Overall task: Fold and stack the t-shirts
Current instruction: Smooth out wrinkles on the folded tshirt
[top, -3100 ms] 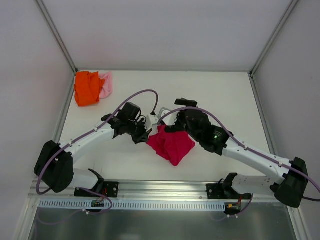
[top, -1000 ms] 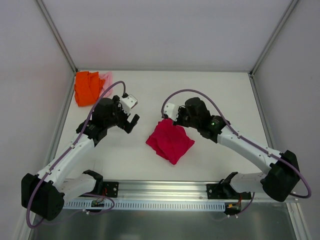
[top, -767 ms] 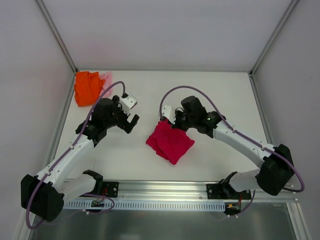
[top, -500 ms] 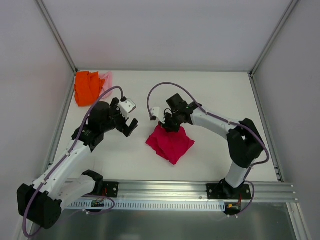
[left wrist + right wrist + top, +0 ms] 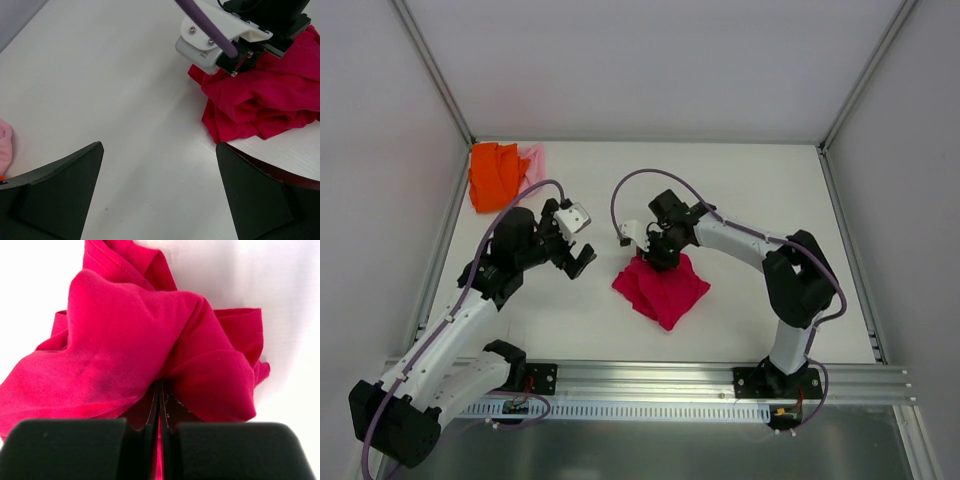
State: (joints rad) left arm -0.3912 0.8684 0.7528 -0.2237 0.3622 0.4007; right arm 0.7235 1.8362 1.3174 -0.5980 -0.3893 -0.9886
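A crumpled crimson-red t-shirt (image 5: 663,288) lies at the table's middle. My right gripper (image 5: 657,258) points down at its upper left edge and is shut on a fold of the red cloth (image 5: 125,350), which bunches around the closed jaws (image 5: 161,392). My left gripper (image 5: 578,257) hovers wide open to the left of the shirt, apart from it, with bare table between its fingers (image 5: 55,195). The left wrist view shows the red shirt (image 5: 270,100) and the right wrist above it. An orange t-shirt (image 5: 492,176) and a pale pink one (image 5: 533,160) lie bunched in the far left corner.
White walls with metal posts (image 5: 440,80) close in the table on three sides. An aluminium rail (image 5: 640,378) runs along the near edge. A purple cable (image 5: 630,185) loops above the right wrist.
The right arm has swung round, its wrist shifting a little left as the open gripper came down and shut on the shirt's top edge. The left gripper, earlier at the shirt's left edge, has drawn away left. The shirt barely moved.
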